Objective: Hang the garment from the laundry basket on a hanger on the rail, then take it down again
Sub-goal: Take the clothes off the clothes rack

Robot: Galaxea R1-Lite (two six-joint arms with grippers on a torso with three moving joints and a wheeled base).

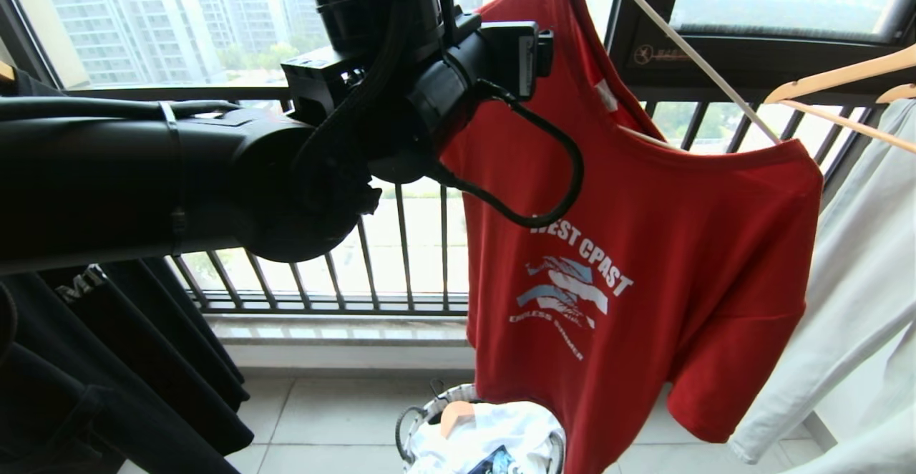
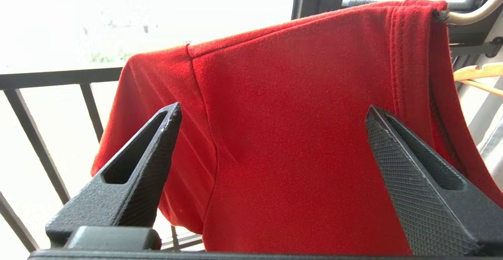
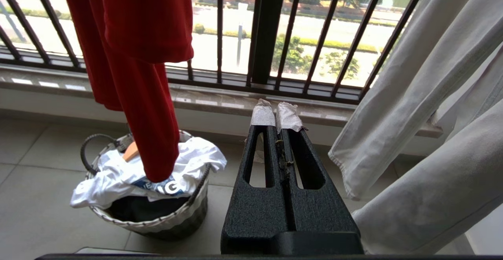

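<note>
Your left gripper [image 2: 271, 130] stands wide apart, facing the hung garment [image 1: 644, 245] and gripping nothing.

The red shirt hangs skewed on the off-white hanger [image 1: 687, 48], with the laundry basket [image 3: 157, 220] at its 6 o'clock, holding white cloth; your right gripper [image 3: 277, 116] sits low, fingers pressed together, empty.

Left arm [image 1: 143, 180] raised, reaching toward 1 o'clock, left gripper [image 2: 271, 134] jaws wide apart; right gripper [image 3: 277, 116] low, jaws closed.
</note>
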